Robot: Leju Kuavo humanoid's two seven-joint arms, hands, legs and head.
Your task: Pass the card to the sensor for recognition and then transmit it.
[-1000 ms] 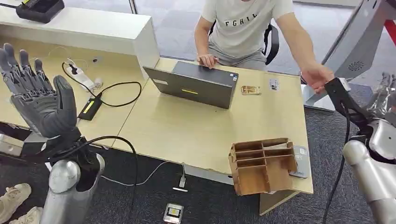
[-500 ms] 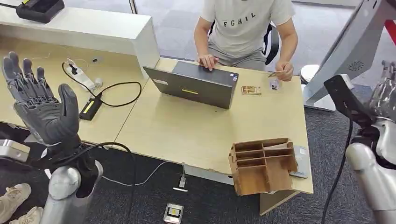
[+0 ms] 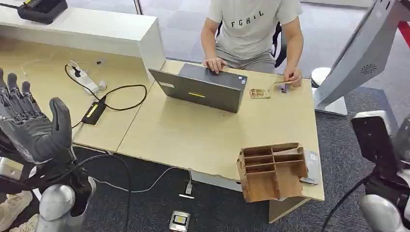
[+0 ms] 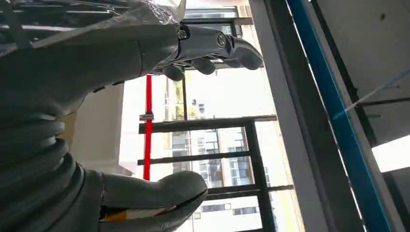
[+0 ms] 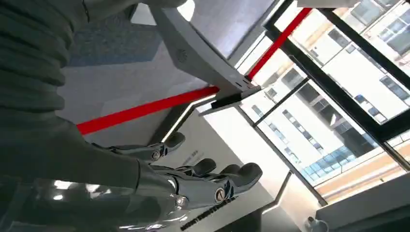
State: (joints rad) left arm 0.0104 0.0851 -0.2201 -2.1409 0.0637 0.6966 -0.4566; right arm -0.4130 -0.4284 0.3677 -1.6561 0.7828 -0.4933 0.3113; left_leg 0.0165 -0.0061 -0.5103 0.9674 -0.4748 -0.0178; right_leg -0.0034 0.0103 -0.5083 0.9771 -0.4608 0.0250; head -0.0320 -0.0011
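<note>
A person seated across the table pinches a thin card (image 3: 279, 82) in one hand (image 3: 292, 76), low over the far right of the table (image 3: 193, 135). A brownish card-sized item (image 3: 259, 93) and a small pale card (image 3: 283, 88) lie on the table just beside it. My left hand (image 3: 30, 126) is raised at the left with fingers spread and palm bare; in the left wrist view the left hand (image 4: 145, 53) holds nothing. My right hand (image 5: 193, 181) has its fingers stretched out and holds nothing; in the head view the right hand (image 3: 403, 137) shows at the right edge.
A grey laptop (image 3: 203, 87) stands open before the person. A wooden divided organiser (image 3: 270, 169) sits at the table's near right corner, with a grey flat device (image 3: 313, 166) beside it. A white slanted kiosk (image 3: 360, 53) stands far right. Cables and a power strip (image 3: 84, 77) lie on the left desk.
The person's hand drew back from beside my right hand to the table and now holds a card. My right arm has dropped toward the lower right. My left hand sank slightly.
</note>
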